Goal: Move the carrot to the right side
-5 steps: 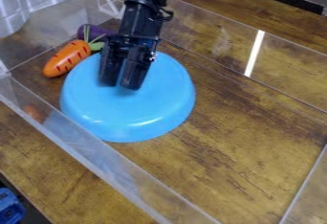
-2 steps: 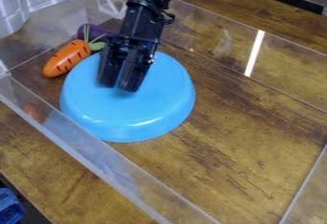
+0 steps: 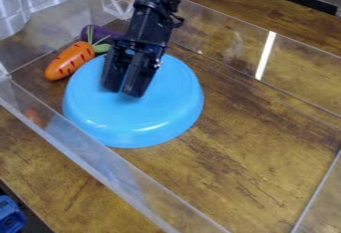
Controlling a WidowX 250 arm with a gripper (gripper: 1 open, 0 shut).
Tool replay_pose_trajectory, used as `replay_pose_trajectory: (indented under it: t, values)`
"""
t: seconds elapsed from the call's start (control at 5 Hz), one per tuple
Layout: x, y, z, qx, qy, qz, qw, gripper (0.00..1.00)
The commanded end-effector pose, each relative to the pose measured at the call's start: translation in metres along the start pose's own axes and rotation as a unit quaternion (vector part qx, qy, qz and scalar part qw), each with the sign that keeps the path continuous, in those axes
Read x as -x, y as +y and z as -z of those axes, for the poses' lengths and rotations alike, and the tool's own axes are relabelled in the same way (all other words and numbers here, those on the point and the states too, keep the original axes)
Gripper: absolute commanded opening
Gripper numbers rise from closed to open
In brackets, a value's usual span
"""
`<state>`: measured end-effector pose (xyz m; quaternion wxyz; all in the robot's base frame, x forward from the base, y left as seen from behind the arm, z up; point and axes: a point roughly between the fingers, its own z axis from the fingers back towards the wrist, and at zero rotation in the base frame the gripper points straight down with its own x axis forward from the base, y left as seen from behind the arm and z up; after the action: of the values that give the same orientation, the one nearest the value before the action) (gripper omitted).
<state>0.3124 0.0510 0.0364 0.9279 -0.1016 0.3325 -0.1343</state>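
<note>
The small orange carrot (image 3: 70, 61) with a green leafy top lies on the wooden table at the left, just left of the large round blue plate (image 3: 147, 108). My black gripper (image 3: 127, 82) hangs over the plate's left half, to the right of the carrot and apart from it. Its fingers point down with a narrow gap and hold nothing. A purple toy vegetable (image 3: 95, 32) lies behind the carrot, partly hidden by the arm.
Clear plastic walls (image 3: 80, 147) fence the work area at the front left and along the back. Bare wooden tabletop (image 3: 266, 127) lies to the right of the plate. A blue object (image 3: 8, 215) sits outside the wall at the bottom left.
</note>
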Motion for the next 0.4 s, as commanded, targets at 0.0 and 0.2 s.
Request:
replay_pose_trajectory:
  t: [0.0, 0.2]
  values:
    - [0.01, -0.0113, -0.0226, -0.027, -0.03, 0.017, 0.999, 0.0]
    - [0.0111, -0.0126, -0.0231, -0.031, -0.027, 0.021, 0.9989, 0.0]
